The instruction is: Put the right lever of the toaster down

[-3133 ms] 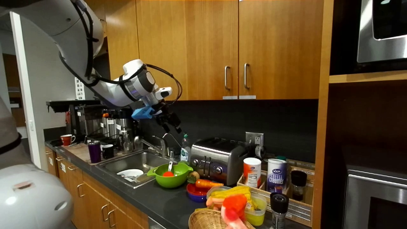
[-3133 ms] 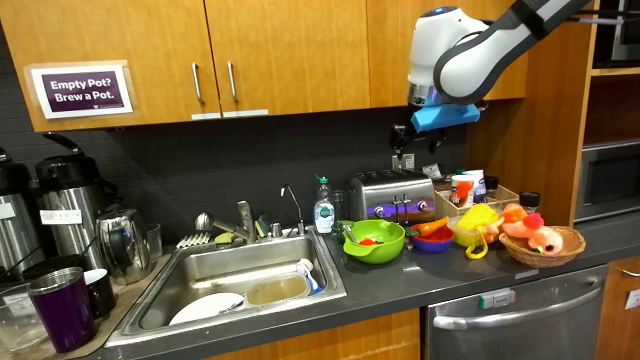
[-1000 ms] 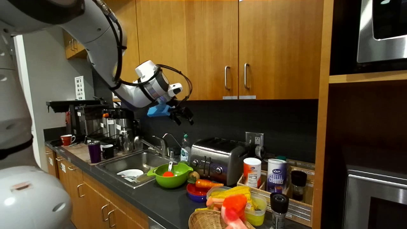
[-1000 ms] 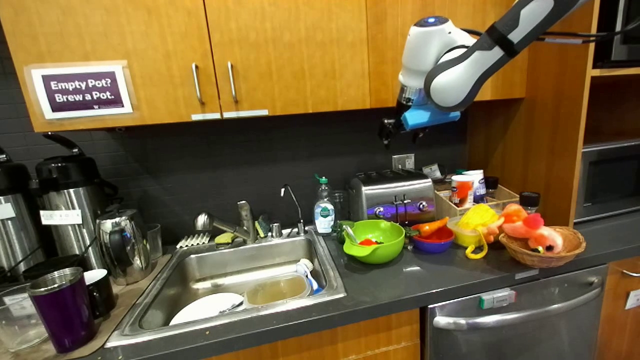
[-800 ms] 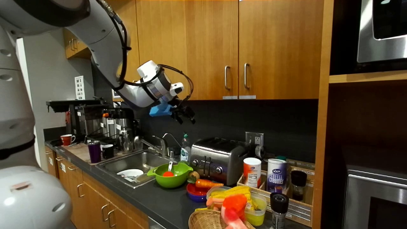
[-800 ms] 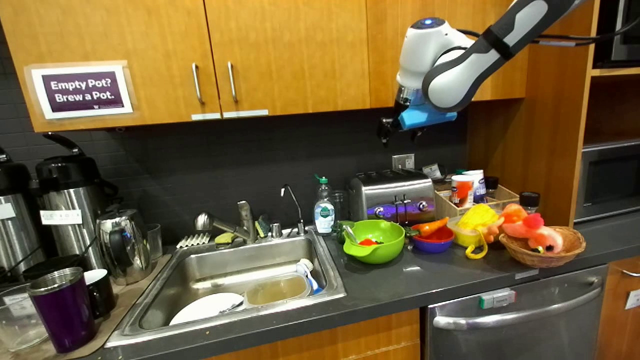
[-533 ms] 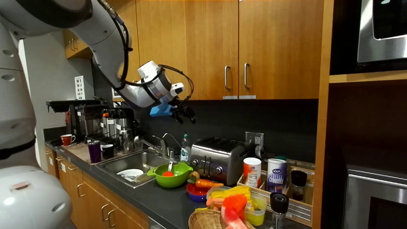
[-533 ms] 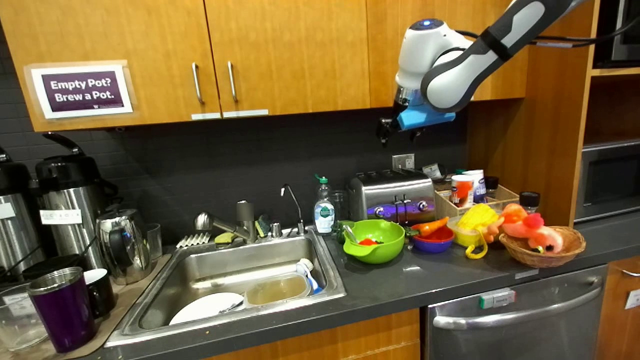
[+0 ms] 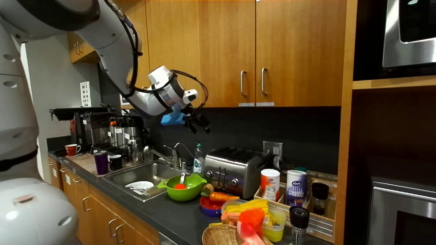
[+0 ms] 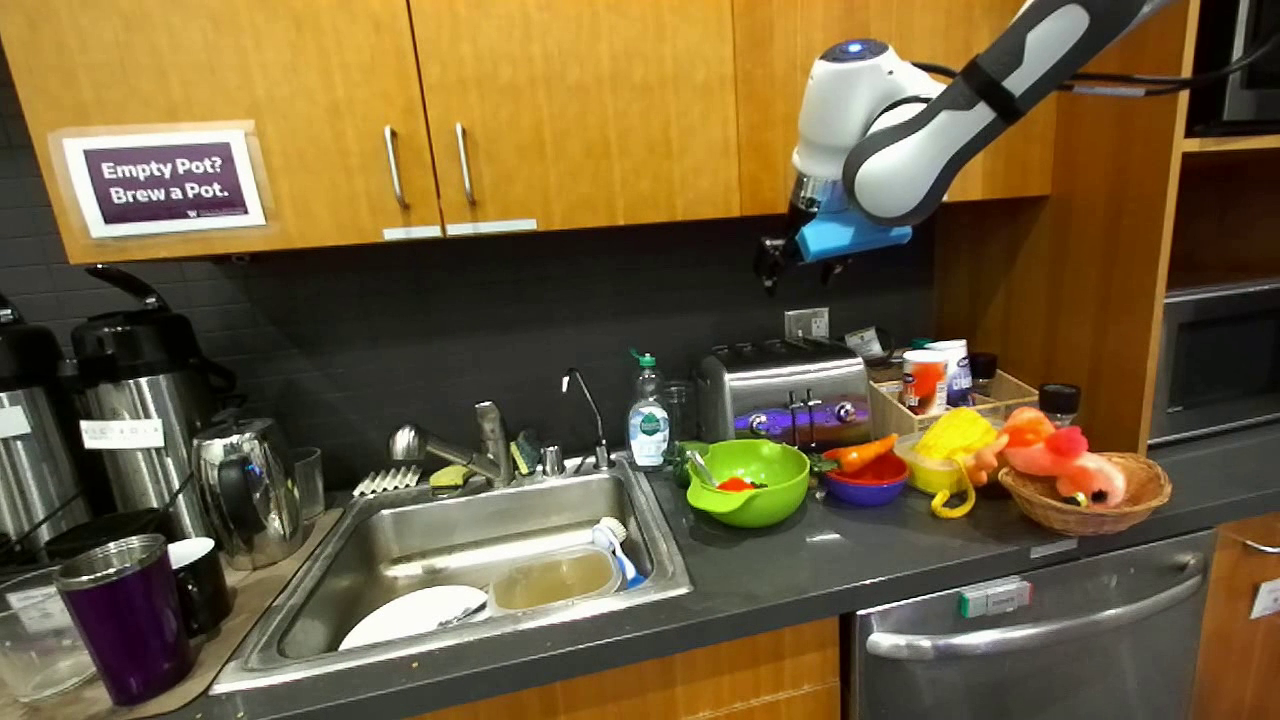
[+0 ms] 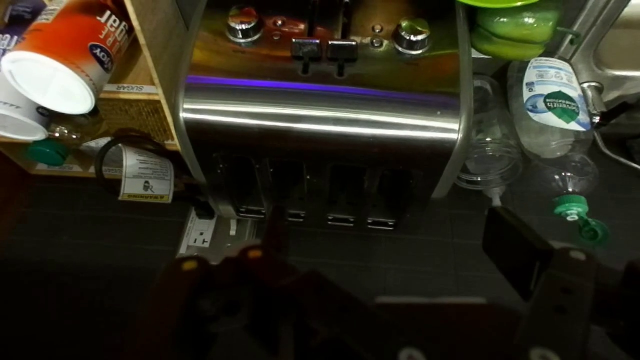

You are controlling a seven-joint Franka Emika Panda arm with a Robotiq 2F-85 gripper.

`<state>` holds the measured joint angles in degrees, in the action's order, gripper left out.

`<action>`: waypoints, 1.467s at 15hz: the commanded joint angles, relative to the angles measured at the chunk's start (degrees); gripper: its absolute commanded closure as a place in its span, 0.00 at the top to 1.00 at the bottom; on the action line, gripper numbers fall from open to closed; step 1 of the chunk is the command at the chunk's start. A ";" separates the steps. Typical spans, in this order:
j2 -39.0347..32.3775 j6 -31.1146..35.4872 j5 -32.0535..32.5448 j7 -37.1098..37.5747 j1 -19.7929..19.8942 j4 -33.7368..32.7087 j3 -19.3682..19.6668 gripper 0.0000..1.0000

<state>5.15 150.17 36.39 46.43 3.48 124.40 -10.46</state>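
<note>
The silver toaster (image 9: pixel 227 163) with dark trim stands against the back wall; it also shows in an exterior view (image 10: pixel 800 378) and fills the upper middle of the wrist view (image 11: pixel 320 117). Two levers sit side by side on its front, both seemingly near the top of their slots. The right lever (image 10: pixel 811 404) is the left one of the pair in the upside-down wrist view (image 11: pixel 306 49). My gripper (image 10: pixel 800 280) is open and empty, in the air above the toaster and apart from it. Its fingers stand wide apart in the wrist view (image 11: pixel 384 225). Nothing hides the levers there.
A green bowl (image 10: pixel 755 495) and a red-blue bowl (image 10: pixel 868 480) with a carrot stand before the toaster. A soap bottle (image 10: pixel 648 425) is left of it. A wooden box (image 10: pixel 1010 398) with creamer cans is right. Cabinets (image 10: pixel 590 110) hang above.
Over about three seconds my gripper has moved toward the back wall and rose slightly, shifting right in one exterior picture and left in another. In the last half second it barely moves. The toaster is unchanged.
</note>
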 commanded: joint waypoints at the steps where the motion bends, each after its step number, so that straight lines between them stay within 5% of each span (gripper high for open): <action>1: -1.37 3.45 -0.48 -1.17 -1.04 0.26 3.02 1.00; 13: -0.59 18.43 -0.37 1.58 3.49 8.50 6.13 1.00; 21: 4.85 30.34 0.15 -5.50 4.68 20.86 11.57 1.00; 22: 1.07 27.37 -0.33 -2.95 4.17 16.02 10.45 1.00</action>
<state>6.23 177.59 36.06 43.44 7.65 140.48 0.01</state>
